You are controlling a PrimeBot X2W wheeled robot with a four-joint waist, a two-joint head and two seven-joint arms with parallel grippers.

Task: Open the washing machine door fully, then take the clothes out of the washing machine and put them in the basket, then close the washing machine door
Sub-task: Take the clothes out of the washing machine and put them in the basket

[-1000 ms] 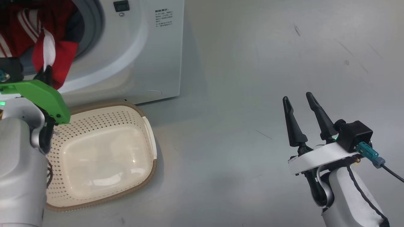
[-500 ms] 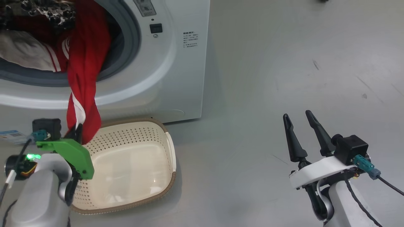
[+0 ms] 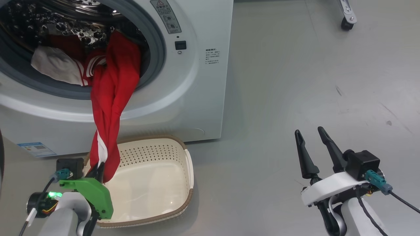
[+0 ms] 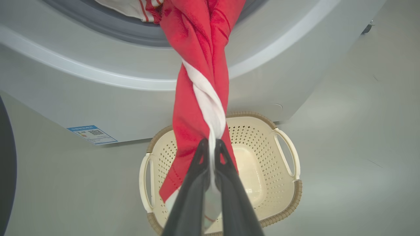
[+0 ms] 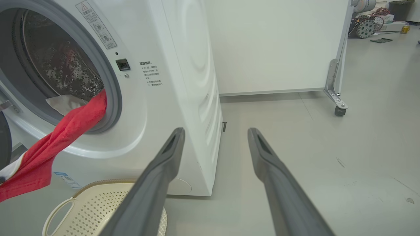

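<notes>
Your left jaws are shut tight on the red garment [image 3: 111, 108]; the fingers [image 4: 192, 193] pinch its lower end right where the white stripe runs.
The cloth goes up from those jaws, twisted and taut, over the grey gasket and into the washing machine [image 3: 200, 82]; its top end is inside the drum [image 3: 75, 13].
The basket [image 3: 189, 167] stands on the floor just beyond and below the left jaws, close against the machine front; it has nothing lying in it.
The garment's loose tail hangs beside the jaws over the basket's near end; I can't tell if it touches the rim.
More of the clothes sit in the drum, above and left of the left jaws: a white fabric piece [image 3: 55, 65] and red cloth with stripe trim.
The washing machine door [image 4: 6, 170] is a dark curved edge far left of the left jaws, swung clear of the opening.
Your right jaws stand wide apart and hold nothing; their fingers [image 3: 303, 154] are over bare floor, with machine and basket well off to their left.
</notes>
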